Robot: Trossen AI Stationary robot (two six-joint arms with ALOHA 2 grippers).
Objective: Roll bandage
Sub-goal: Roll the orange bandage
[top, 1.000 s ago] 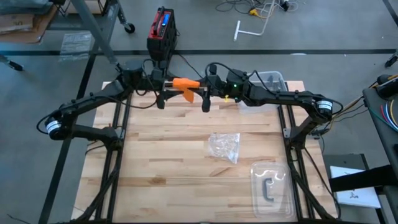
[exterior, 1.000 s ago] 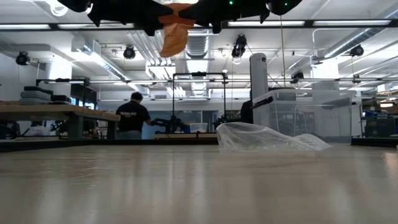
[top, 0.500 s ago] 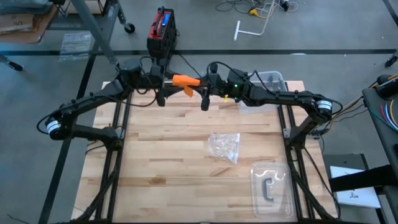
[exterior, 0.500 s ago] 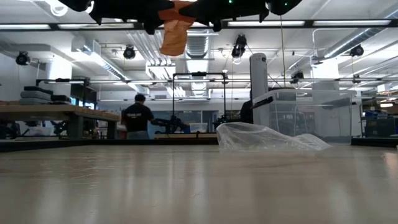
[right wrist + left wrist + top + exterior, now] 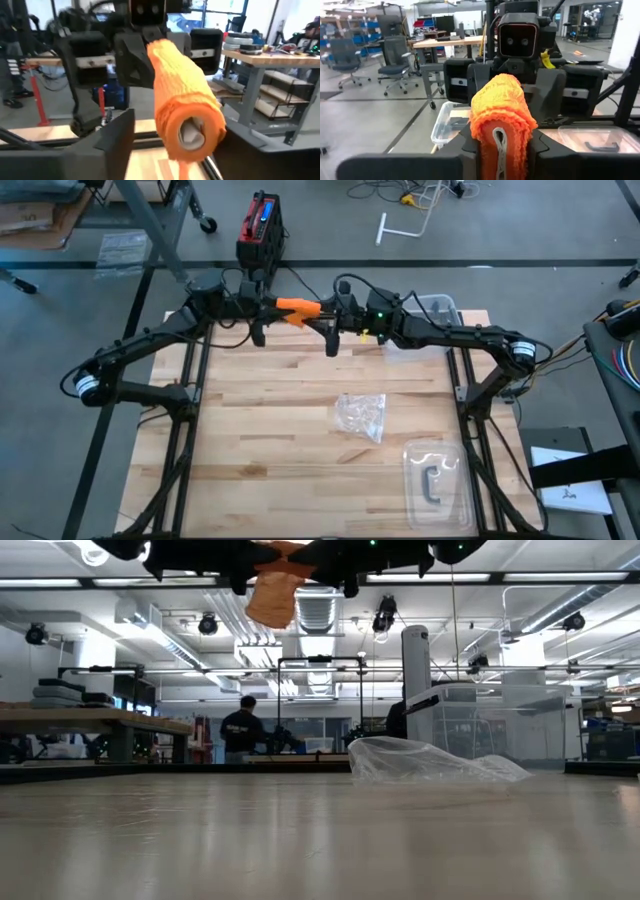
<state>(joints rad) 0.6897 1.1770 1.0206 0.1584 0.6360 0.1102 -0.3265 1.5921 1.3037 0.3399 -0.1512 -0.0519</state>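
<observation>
Bandage [image 5: 298, 307]: orange roll, upper centre of the high view, above the table's [image 5: 270, 410] far edge
Left gripper [image 5: 268, 308]: pinched the roll's end
Right gripper [image 5: 325, 310]: fingers spread around the roll's other end

A bright orange bandage [image 5: 297, 307], wound into a compact roll of soft ribbed fabric, hangs in the air above the far edge of the wooden surface [image 5: 300, 430], lying roughly level. One end shows a hollow core with pale lining [image 5: 191, 131]; a loose flap droops beneath the roll [image 5: 270, 602].
</observation>
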